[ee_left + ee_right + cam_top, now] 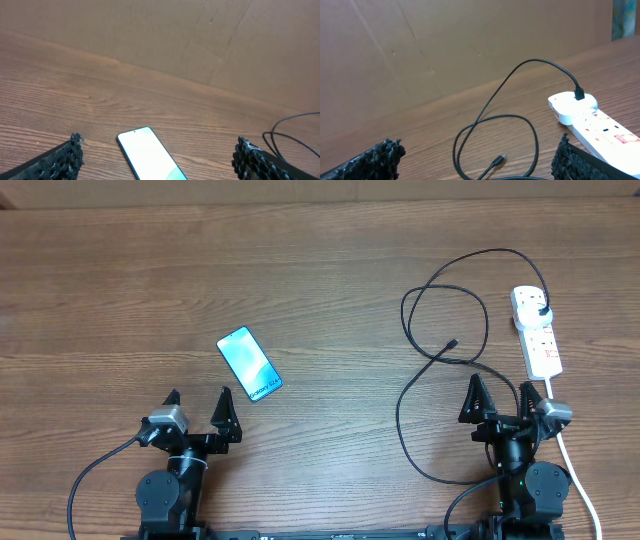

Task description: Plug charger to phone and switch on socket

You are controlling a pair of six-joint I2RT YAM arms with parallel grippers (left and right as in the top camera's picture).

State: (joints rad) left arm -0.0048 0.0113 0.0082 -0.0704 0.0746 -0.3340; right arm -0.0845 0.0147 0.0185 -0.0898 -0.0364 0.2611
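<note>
Soft, even indoor light falls from above on the brown wooden bench (320,270), which looks warm and moderately bright. Shadows are faint and soft-edged. In the overhead view the white socket (538,340) is slightly washed out. In the left wrist view the lit screen of the phone (150,155) glares almost pure white. Both wrist views are a little soft. The left end effector (159,147) and right end effector (479,145) show as dark, grainy shapes in the lower corners.

Overhead straight down, wrist views low, forward, both catching charger (536,61)
</note>
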